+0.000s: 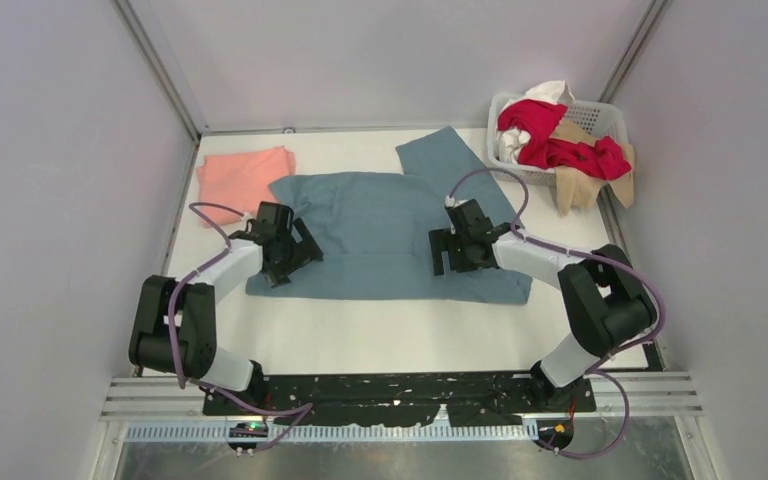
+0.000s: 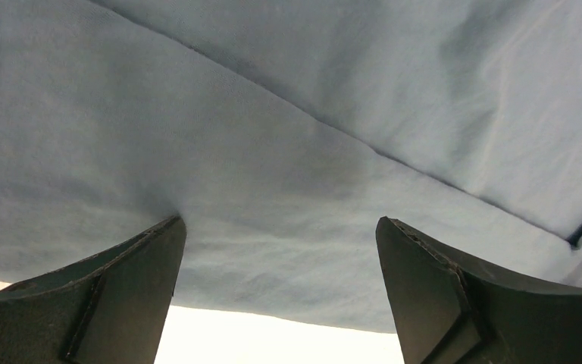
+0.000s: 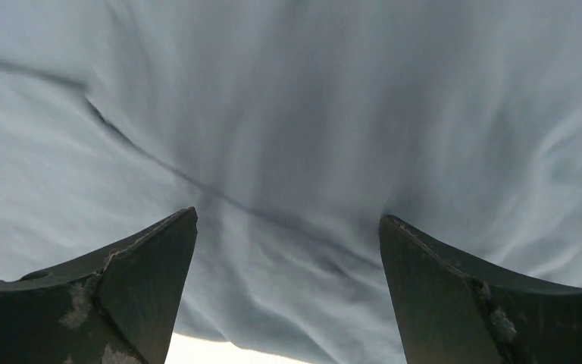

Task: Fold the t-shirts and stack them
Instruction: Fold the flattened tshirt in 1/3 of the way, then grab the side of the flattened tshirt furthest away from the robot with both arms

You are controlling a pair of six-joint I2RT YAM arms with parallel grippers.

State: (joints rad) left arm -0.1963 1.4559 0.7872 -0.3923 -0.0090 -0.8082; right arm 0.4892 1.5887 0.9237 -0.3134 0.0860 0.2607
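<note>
From above, a big blue-grey t-shirt (image 1: 390, 215) lies spread flat in the middle of the white counter (image 1: 380, 330), one sleeve reaching towards the far right. A folded salmon-pink t-shirt (image 1: 243, 178) sits just beside its far left corner. In the far right corner a white basket (image 1: 600, 112) holds a red shirt (image 1: 550, 135), a white one (image 1: 552, 92) and a tan one (image 1: 585, 185) that hangs over its rim. The left arm (image 1: 215, 275) reaches over the blue-grey shirt's left edge and the right arm (image 1: 540, 258) over its right part.

The left wrist camera shows the left jaws spread wide, their tips down at the blue-grey cloth (image 2: 311, 114), nothing pinched between them. A fold line runs slantwise across the cloth, and a strip of counter (image 2: 273, 341) shows below its hem.

The right wrist view is blurred. The right jaws are likewise wide apart over rumpled blue-grey cloth (image 3: 311, 98), gripping nothing.
</note>
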